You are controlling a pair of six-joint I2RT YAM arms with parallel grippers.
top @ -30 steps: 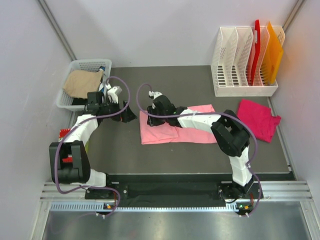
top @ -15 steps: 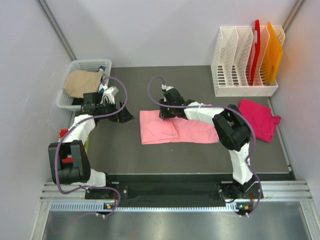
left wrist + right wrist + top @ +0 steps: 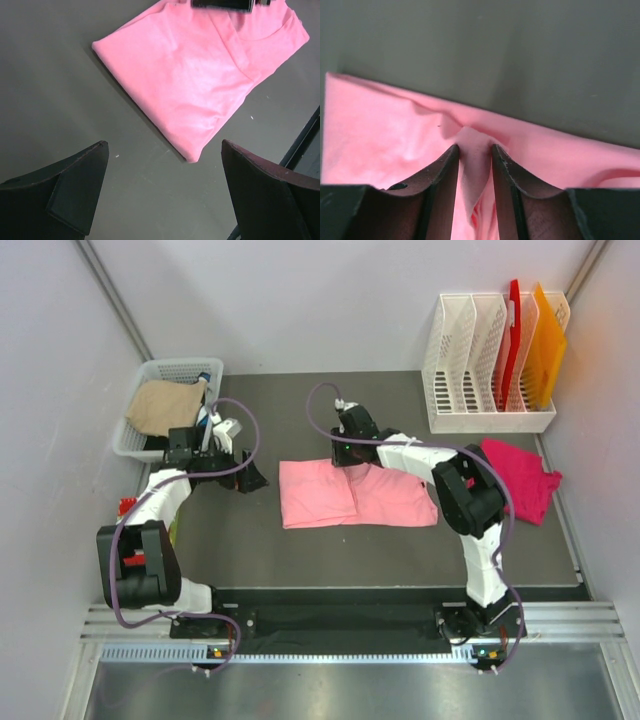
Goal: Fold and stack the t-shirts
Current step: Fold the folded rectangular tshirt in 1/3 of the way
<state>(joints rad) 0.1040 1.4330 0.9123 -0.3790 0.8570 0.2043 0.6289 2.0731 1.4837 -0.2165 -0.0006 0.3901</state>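
Note:
The light salmon-pink t-shirt (image 3: 350, 493) lies folded flat on the dark table (image 3: 250, 540), mid-centre. It also shows in the left wrist view (image 3: 200, 75) and the right wrist view (image 3: 380, 130). My right gripper (image 3: 348, 452) is at the shirt's far edge, shut on a pinched ridge of the pink cloth (image 3: 475, 150). My left gripper (image 3: 255, 477) is open and empty, just left of the shirt, above bare table (image 3: 160, 200). The deep magenta t-shirt (image 3: 520, 478) lies crumpled at the right, partly behind the right arm.
A white basket (image 3: 160, 375) with tan cloth stands at the back left. A white file rack (image 3: 480, 420) with red and orange boards stands at the back right. A small red-edged piece (image 3: 128, 506) shows by the left wall.
My right gripper has moved right and back across the pink shirt to its far edge. The shirt's right part now lies narrower at the back. My left gripper has barely moved.

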